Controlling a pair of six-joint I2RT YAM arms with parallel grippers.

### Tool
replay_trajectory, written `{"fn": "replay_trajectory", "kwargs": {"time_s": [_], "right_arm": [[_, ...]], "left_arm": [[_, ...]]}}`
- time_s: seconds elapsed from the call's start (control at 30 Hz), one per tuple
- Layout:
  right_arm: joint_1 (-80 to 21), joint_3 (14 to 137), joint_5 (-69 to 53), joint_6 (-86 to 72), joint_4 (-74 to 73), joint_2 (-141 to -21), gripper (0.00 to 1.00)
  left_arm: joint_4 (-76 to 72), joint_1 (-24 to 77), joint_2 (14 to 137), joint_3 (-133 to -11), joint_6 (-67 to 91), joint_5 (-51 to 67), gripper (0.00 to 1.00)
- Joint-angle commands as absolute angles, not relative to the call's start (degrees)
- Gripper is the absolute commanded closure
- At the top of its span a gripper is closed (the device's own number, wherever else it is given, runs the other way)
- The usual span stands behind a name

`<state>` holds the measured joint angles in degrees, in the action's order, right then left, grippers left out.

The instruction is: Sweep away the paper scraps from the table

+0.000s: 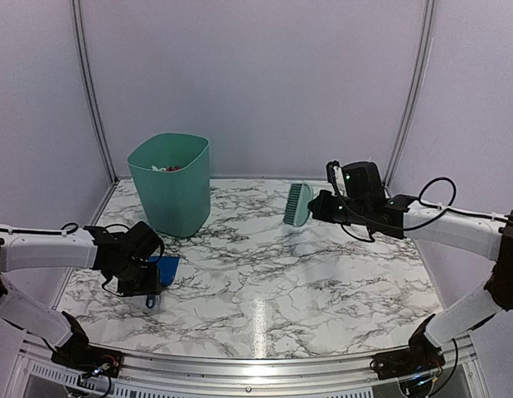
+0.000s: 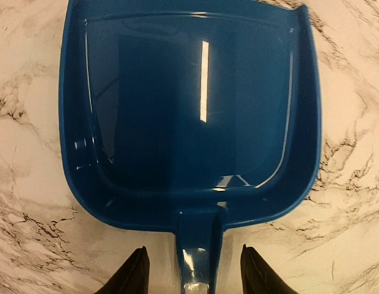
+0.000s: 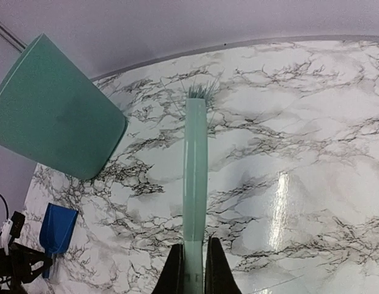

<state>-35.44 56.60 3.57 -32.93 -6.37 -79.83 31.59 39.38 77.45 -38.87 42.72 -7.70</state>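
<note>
Overhead rear view of table [image 1: 322, 282]; left wrist close over shared dustpan [image 2: 195, 122], right wrist along brush [image 3: 195, 171].

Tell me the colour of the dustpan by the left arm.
The dustpan is a glossy dark blue, seen best in the left wrist view.

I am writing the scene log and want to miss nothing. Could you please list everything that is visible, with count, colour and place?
table: one, white marble with grey veins, under everything
bin: one, mint green, back left of table
paper scraps: a few, pink and pale, inside the bin
dustpan: one, blue, empty, flat on table at left
brush: one, mint green, toward back right, held by its handle
left gripper: one, black, open around the dustpan handle, not touching
right gripper: one, black, shut on the brush
arms: two, white and black, from the near corners
</note>
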Motion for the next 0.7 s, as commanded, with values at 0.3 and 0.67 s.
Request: {"fn": "replay_trajectory", "kwargs": {"time_s": [0.3, 0.67], "right_arm": [[-35.0, 71.0, -23.8, -45.4, -6.5, -98.9, 1.00], [-33.2, 73.7, -36.7, -52.3, 1.1, -110.8, 0.98]], "left_arm": [[42.4, 39.2, 69.4, -50.1, 42.8, -8.8, 0.09], [47.4, 39.1, 66.4, -53.2, 42.2, -11.2, 0.01]]}}
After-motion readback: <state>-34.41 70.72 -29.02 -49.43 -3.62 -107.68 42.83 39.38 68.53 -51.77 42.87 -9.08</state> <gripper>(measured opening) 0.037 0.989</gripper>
